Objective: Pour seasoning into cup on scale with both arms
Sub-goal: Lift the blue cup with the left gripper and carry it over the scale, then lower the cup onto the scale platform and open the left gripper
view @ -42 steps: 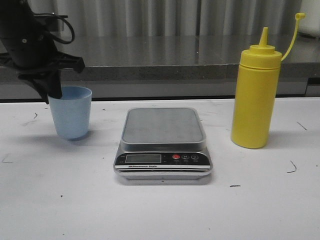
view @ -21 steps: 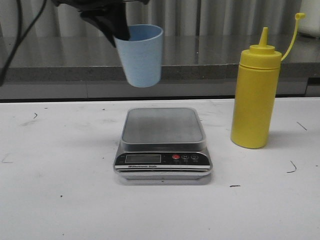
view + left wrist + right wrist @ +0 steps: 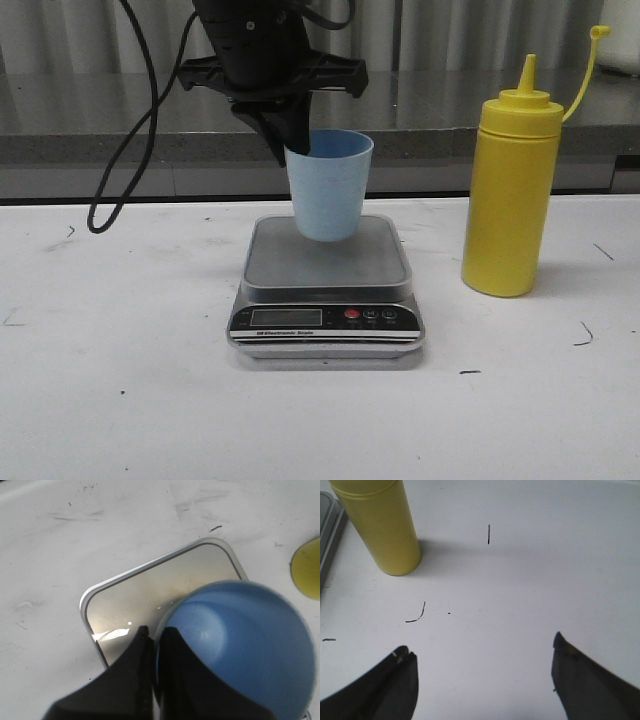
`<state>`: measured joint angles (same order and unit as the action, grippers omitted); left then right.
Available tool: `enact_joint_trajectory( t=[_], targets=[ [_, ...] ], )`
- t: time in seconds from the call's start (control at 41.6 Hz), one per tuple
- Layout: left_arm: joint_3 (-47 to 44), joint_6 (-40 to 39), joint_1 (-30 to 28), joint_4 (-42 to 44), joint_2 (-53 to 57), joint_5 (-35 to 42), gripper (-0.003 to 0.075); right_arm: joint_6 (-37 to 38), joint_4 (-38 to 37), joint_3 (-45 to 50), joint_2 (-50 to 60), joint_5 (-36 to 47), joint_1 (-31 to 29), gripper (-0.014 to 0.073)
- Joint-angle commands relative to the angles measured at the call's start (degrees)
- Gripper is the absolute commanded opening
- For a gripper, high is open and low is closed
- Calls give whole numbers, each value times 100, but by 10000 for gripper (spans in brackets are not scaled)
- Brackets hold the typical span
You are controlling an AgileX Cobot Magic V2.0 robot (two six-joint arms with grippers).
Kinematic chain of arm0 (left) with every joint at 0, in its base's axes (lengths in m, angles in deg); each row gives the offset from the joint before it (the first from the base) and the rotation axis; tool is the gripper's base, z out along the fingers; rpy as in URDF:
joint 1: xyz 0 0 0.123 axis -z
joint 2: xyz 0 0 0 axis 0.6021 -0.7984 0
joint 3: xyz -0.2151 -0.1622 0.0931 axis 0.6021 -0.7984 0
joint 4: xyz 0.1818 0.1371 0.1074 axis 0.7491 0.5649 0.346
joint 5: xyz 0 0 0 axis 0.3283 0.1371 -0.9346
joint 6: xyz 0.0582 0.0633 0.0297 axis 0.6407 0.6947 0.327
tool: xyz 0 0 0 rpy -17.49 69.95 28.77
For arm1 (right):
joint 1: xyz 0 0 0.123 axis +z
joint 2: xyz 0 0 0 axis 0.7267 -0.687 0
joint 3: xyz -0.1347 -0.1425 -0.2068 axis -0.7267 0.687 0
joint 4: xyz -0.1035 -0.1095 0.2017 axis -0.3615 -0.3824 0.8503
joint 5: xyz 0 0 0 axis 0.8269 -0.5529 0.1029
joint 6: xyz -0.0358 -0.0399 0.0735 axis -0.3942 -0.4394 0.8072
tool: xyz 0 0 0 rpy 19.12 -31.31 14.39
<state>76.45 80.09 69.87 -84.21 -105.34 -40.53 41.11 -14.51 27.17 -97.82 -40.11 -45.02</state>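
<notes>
Your cup [image 3: 330, 187] hangs upright directly over the steel platform of the scale [image 3: 326, 262], mouth up, its long axis vertical. From the front its base looks just above or barely touching the plate; you cannot tell which. The left end effector [image 3: 152, 642] is pinched on the cup's rim at the cup's 9 o'clock side in the front view, one finger inside the wall and one outside. The left wrist view looks straight down into the cup, and it appears empty, nothing but bare blue bottom.

The coming move turns on a straight drop: the platform lies right beneath the cup, so you likely only need to lower and release without any sideways shift.

The seasoning [image 3: 512, 190] stands upright on the tabletop [image 3: 120, 400] at 3 o'clock from the scale, near but apart, nozzle uncapped with the cap strap arcing off. The right end effector [image 3: 482, 672] is spread wide and holding nothing, with the bottle at its 11 o'clock in its own view, so the right arm is clearly the nearer one for that pickup.
</notes>
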Motion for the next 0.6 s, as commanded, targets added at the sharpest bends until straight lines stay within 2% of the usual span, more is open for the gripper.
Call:
enact_joint_trajectory(
  t=[0.0,0.457,0.505,0.577],
  targets=[
    [215,-71,34,66,307,185,-20,-44,-23,-200,-1,341,-13,572],
    [215,-71,34,56,150,-63,-16,-44,-23,-200,-1,333,-13,572],
    [215,-71,34,56,150,-63,8,-44,-23,-200,-1,322,-13,572],
    [215,-71,34,56,150,-63,97,-44,-23,-200,-1,312,-13,572]
  ],
)
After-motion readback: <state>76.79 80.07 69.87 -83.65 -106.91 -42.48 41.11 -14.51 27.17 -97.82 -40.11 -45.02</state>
